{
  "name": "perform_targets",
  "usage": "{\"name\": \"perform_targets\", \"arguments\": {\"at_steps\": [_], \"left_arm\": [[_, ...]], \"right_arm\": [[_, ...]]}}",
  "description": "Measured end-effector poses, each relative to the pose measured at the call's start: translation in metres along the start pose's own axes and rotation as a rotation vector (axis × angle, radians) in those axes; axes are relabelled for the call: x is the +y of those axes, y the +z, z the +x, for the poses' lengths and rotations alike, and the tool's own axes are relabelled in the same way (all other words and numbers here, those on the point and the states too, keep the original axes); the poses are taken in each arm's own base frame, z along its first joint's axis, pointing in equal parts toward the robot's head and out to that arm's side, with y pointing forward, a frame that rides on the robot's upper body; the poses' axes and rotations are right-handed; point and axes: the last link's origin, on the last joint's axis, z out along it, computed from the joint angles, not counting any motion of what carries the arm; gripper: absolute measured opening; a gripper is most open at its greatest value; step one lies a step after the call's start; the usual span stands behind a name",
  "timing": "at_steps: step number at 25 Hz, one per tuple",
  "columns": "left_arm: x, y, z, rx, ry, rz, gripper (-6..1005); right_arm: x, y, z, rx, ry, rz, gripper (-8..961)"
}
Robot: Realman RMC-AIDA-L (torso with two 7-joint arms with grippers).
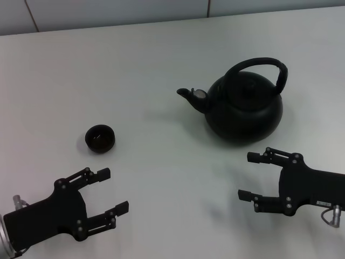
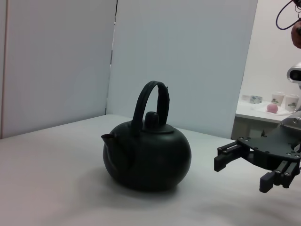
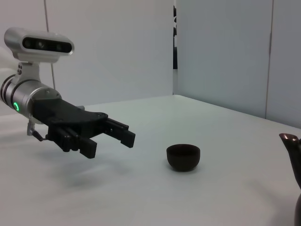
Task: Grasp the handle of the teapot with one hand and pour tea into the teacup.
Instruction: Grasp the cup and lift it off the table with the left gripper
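The black teapot (image 1: 245, 113) stands upright on the white table, right of centre, spout pointing left, its arched handle (image 1: 259, 63) raised over the lid. The small black teacup (image 1: 100, 138) sits to the left, apart from the pot. My right gripper (image 1: 247, 176) is open and empty, just in front of the teapot, not touching it. My left gripper (image 1: 114, 190) is open and empty, in front of the teacup. The left wrist view shows the teapot (image 2: 148, 157), its handle (image 2: 149, 96) and the right gripper (image 2: 242, 172). The right wrist view shows the teacup (image 3: 183, 157) and the left gripper (image 3: 109, 145).
The white table (image 1: 161, 65) runs back to a pale wall. In the left wrist view a side shelf with paper cups (image 2: 284, 100) stands far off. The teapot's spout (image 3: 290, 141) shows at the edge of the right wrist view.
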Motion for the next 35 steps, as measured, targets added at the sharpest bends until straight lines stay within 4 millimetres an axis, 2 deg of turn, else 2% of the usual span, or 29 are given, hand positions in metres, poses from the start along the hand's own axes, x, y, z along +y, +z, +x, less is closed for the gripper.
{"name": "perform_targets", "arguments": {"at_steps": [23,27,31,35], "left_arm": [[0.0,0.002,0.001,0.014,0.001,0.008,801],[-0.003,0.003,0.004,0.056,-0.001,0.068,801],[-0.02,-0.011,0.007,0.149,0.053,0.299,801],[-0.027,-0.017,0.003,0.162,0.047,0.403,801]], "right_arm": [[-0.002,0.003,-0.003,-0.005,-0.008,-0.008,814],[-0.003,0.004,-0.003,-0.008,-0.007,-0.007,813],[-0.004,0.006,-0.005,-0.018,-0.007,-0.004,813],[-0.006,0.007,-0.006,-0.022,-0.009,-0.002,812]]}}
